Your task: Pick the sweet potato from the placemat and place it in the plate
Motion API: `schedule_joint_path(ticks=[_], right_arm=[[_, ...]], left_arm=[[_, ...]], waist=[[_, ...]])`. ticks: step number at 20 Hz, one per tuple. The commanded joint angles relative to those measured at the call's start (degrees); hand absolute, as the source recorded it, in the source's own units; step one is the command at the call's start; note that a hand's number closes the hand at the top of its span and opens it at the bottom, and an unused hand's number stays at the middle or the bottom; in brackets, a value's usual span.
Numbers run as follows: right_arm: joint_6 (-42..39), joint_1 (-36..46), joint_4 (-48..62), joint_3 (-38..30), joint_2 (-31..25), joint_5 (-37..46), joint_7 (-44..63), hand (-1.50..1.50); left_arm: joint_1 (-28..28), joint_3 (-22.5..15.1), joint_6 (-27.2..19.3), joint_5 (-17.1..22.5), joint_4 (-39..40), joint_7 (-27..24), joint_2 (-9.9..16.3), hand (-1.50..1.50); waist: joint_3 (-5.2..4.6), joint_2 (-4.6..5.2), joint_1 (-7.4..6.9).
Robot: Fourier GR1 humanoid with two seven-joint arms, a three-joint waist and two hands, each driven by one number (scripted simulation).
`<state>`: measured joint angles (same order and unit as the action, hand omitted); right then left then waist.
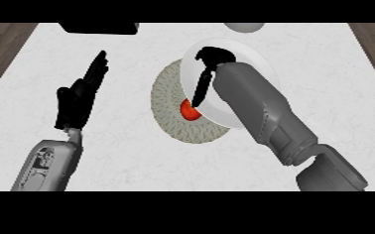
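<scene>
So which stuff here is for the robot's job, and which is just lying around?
For the job: sweet potato, placemat, plate, right hand.

Just lying about: black box at the top, grey thing at the top edge, left hand resting open.

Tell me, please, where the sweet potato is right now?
In the head view, the sweet potato sits near centre on the round placemat, at the plate's lower-left edge, under the right robot hand.

Sweet potato (189,111) mostly behind right hand (209,64); plate (253,59) half hidden by forearm.
</scene>
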<state>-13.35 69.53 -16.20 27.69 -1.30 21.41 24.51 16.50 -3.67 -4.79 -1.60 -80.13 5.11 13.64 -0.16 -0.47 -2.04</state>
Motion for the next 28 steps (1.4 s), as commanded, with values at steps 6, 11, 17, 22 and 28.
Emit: schedule_joint_path(ticks=[6, 11, 17, 22, 28], right_arm=[[6.6, -0.38, 3.03, -0.53, 1.23, 2.81, -3.8, 1.5], [12.09, -12.9, 1.19, -0.82, -13.21, 3.22, 0.89, 1.5], [21.03, -13.45, -8.13, -2.33, -24.63, 3.62, -2.31, 1.5], [25.58, -12.32, -20.11, -4.78, -30.69, 2.49, -6.32, 1.5], [23.33, -14.36, -37.63, -6.43, -32.98, -0.91, -5.35, 1.5]], left_arm=[[-1.23, 0.58, 0.58, -0.56, 0.77, -1.47, -1.06, 0.0], [-5.27, 3.41, -2.38, -0.48, -0.23, 0.97, 0.34, 0.0], [-8.54, 6.11, -1.99, 0.93, -1.01, 0.16, 2.13, 0.0], [-8.38, 6.17, -1.6, 0.64, -0.96, 0.31, 2.76, 0.0], [-7.97, 5.24, -1.04, 0.52, -1.93, -0.05, 2.22, 0.0]], waist=[[0.15, 1.19, -0.1], [0.14, -2.18, 9.24], [-0.07, -3.88, 11.28], [-0.03, -3.31, 11.02], [0.03, -2.3, 9.23]])
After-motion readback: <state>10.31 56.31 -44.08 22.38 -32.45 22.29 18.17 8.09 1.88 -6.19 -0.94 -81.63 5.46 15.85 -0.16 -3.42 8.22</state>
